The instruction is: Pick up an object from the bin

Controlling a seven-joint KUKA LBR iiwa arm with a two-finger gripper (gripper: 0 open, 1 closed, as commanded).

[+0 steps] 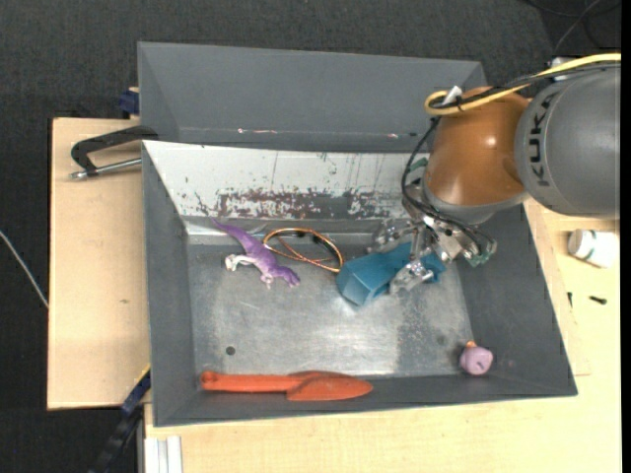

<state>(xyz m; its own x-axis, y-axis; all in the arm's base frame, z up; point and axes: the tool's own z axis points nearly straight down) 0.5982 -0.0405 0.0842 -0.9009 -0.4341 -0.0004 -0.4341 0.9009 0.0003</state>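
Currently, the grey bin (168, 294) carries five loose things, well apart from one another for the most part. The arm enters over the bin's right edge, and its gripper (419, 267) sits low near the back right of the floor, touching the upper right end of a blue-green block (367, 278). Whether the jaws are open or closed on that end cannot be told.

A long flat orange tool (286, 385) lies along the front edge. The blue-green block lies tilted, right of the floor's centre toward the back wall. A thin copper-coloured ring (314, 244) lies just left of it, and a purple toy dinosaur (261, 259) overlaps the ring's left side. A small purple knob (476, 361) rests in the front right corner.

Handling estimate: the block looks like stiff, smooth plastic, probably light and not fragile, but liable to slip or pivot if taken by one end. Take hold across its two flat, narrower sides, near the middle.
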